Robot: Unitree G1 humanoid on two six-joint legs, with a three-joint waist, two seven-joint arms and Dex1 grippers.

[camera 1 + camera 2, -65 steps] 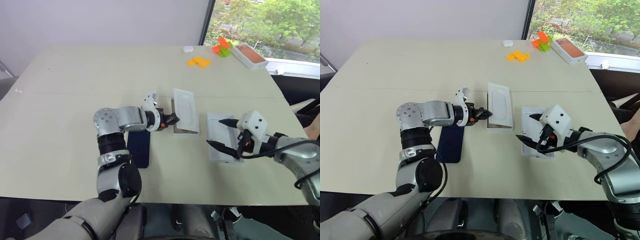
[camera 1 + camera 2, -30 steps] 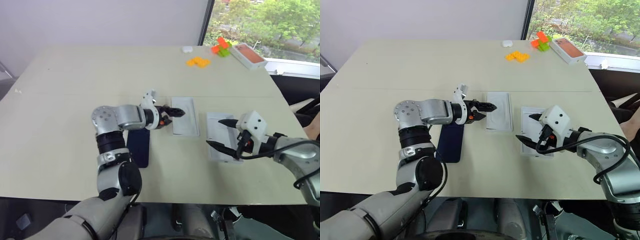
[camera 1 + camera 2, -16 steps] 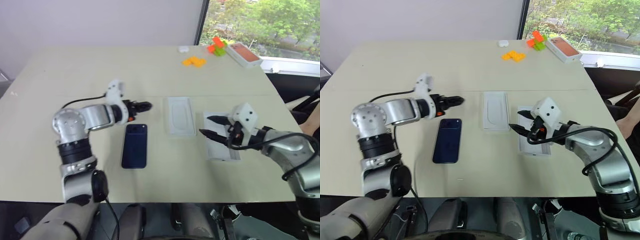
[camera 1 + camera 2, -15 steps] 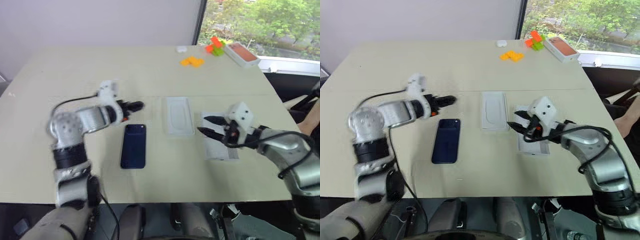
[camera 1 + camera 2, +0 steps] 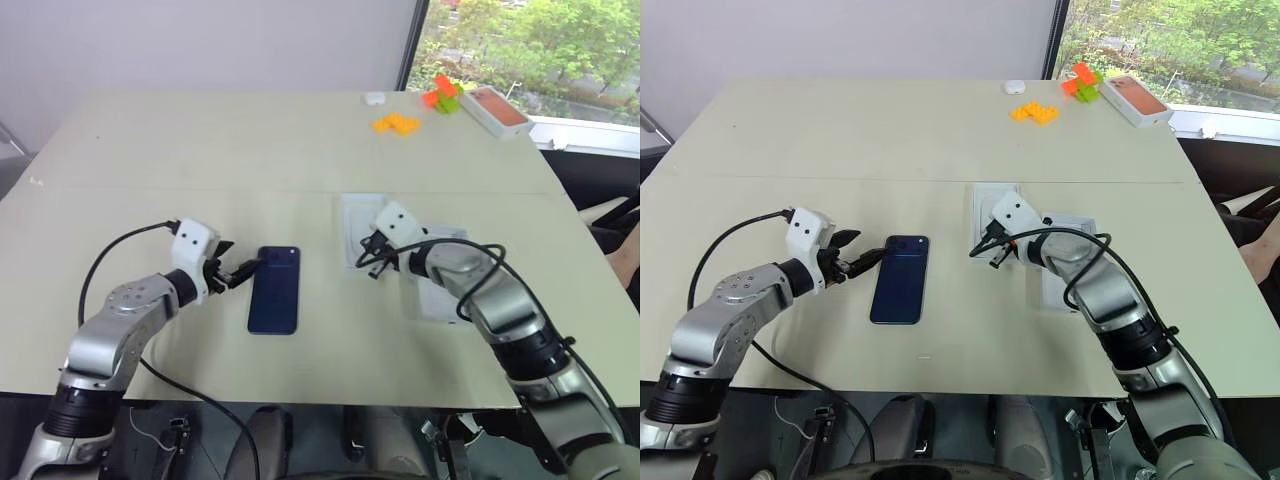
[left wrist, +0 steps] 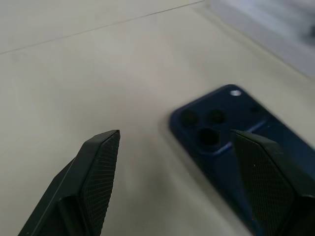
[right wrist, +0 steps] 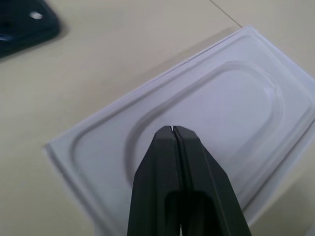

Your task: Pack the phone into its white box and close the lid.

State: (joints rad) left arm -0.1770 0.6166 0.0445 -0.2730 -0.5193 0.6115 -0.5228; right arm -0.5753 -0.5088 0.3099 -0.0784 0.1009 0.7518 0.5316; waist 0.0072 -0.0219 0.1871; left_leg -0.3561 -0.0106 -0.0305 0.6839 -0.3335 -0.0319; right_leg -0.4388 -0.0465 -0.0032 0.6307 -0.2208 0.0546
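Table (image 5: 150, 150): beige, carries all items. Phone (image 5: 274, 288): flat, back up, near front-centre; long axis runs front-to-back, camera cluster at far end. Thin white card (image 5: 360, 232): oval recess up, just right of phone, partly under right arm; already laid into the white box. Left gripper (image 5: 235, 270): jaws spread, empty, aimed at phone's far-left corner, likely lined up to grasp it. Right gripper (image 7: 172, 132): fingers pressed together, holding nothing, tips over card's recess, probably to push it.

Phone (image 5: 900, 278) flat on table (image 5: 840, 150); left claw (image 5: 858, 256) spread beside it.
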